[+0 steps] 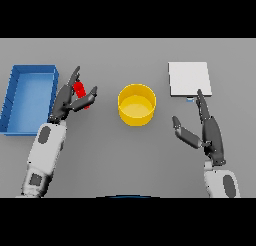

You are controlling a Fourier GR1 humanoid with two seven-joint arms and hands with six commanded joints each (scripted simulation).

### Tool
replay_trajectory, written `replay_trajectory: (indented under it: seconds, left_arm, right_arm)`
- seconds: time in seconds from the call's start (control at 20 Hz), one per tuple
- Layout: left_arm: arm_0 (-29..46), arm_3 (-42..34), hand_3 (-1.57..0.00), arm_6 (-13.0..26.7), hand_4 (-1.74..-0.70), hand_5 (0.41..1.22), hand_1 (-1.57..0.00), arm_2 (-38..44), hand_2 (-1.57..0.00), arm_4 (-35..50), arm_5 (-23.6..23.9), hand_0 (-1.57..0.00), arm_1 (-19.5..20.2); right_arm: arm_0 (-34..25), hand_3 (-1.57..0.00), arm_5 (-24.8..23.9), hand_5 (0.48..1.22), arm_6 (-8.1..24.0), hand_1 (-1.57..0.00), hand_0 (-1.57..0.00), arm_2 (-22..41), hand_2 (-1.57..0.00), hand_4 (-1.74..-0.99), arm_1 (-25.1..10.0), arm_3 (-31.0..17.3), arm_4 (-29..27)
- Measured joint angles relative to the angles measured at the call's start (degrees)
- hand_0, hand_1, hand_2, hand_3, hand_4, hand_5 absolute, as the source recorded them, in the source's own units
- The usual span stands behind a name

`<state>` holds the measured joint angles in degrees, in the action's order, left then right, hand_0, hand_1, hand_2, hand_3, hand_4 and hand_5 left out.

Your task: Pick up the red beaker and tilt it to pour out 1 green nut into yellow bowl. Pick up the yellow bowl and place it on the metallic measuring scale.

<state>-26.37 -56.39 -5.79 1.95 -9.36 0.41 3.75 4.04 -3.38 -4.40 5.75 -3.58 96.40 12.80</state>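
red beaker [82, 93] — partly hidden by left hand [67, 101] | contents unseen

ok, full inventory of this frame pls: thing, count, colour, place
beaker: 1, red, left of centre, between the left hand's fingers and thumb
bowl: 1, yellow, centre of table, upright; no nut visible inside
scale: 1, pale metallic square, upper right, apart from the bowl
tray: 1, blue, far left
table: 1, grey, under everything
left hand: 1, dark, around the beaker
right hand: 1, dark, open, below the scale, fingertip near its front edge
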Motion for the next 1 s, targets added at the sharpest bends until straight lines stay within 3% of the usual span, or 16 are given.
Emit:
replay_trajectory:
  seconds: [0.15, 0.2, 0.3, 0.4, 0.55, 0.6, 0.65, 0.75, 0.8, 1.0]
  left_arm:
    - [-0.9, 2.4, 0.0, -3.0, -1.35, 0.704, 0.0, 0.6, 0.0, 0.4, -0.2, 0.0, -0.5]
    - [-1.4, 3.0, -0.03, -3.6, -1.38, 0.724, -0.03, 1.1, -0.07, 0.9, 0.0, 0.0, -0.8]
    - [-2.9, 5.1, -0.29, -3.9, -1.45, 0.783, -0.33, 2.4, -0.36, 1.6, 1.5, -0.29, -1.8]
    - [-3.7, 6.2, -0.72, -3.3, -1.5, 0.941, -0.7, 3.6, -0.73, 2.3, 2.7, -0.66, -2.2]
    - [-4.0, 6.9, -0.97, -3.5, -1.6, 1.078, -1.12, 2.5, -1.14, 0.5, 3.5, -1.11, -1.9]
    - [-4.0, 6.8, -1.09, -3.5, -1.57, 1.106, -1.21, 1.8, -1.23, 0.3, 2.9, -1.2, -1.5]
    - [-3.9, 7.0, -1.19, -4.4, -1.54, 1.129, -1.29, 1.2, -1.3, -0.1, 3.2, -1.27, -1.7]
    - [-3.8, 6.2, -1.33, -2.6, -1.51, 1.162, -1.39, 0.8, -1.4, -0.3, 2.8, -1.38, -2.3]
    - [-4.6, 6.6, -1.38, -1.1, -1.55, 1.159, -1.42, 0.8, -1.43, -0.7, 3.3, -1.42, -2.9]
    - [-3.6, 3.7, -1.49, -4.7, -1.66, 1.128, -1.51, 2.2, -1.51, 2.5, 4.5, -1.51, -2.5]
  right_arm:
    - [-0.5, 0.0, -0.3, 0.641, 0.5, 0.0, 0.0, -0.4, 0.0, -1.261, -0.3, -0.8, 0.2]
    - [-1.1, 0.0, -0.4, 0.642, 0.9, 0.0, 0.0, -0.1, 0.0, -1.259, -0.1, -1.2, 0.6]
    - [-0.3, 0.0, -0.3, 0.644, 0.0, 0.0, 0.0, -0.2, 0.0, -1.258, -0.1, -1.2, 0.4]
    - [0.3, 0.0, -0.3, 0.644, -0.7, 0.0, 0.0, -0.3, 0.0, -1.255, -0.5, -0.8, 0.6]
    - [1.1, 0.0, -0.6, 0.644, -1.1, 0.0, 0.0, 0.1, 0.0, -1.252, 0.0, -0.4, 0.8]
    - [0.1, 0.0, -0.9, 0.643, -0.1, 0.0, 0.0, 0.1, 0.0, -1.25, 0.3, -0.5, 0.9]
    - [0.5, 0.0, -0.6, 0.644, -0.1, 0.0, 0.0, -0.1, 0.0, -1.254, -0.2, -0.5, 0.7]
    - [0.3, 0.0, -0.2, 0.645, -0.5, 0.0, 0.0, -0.1, 0.0, -1.257, -0.1, -0.6, 0.3]
    - [-0.3, 0.0, -0.5, 0.644, 0.8, 0.0, 0.0, -0.2, 0.0, -1.258, -0.1, -0.9, 0.7]
    - [0.2, 0.0, -0.3, 0.646, -0.8, 0.0, 0.0, -0.4, 0.0, -1.258, 0.0, -0.7, -0.1]
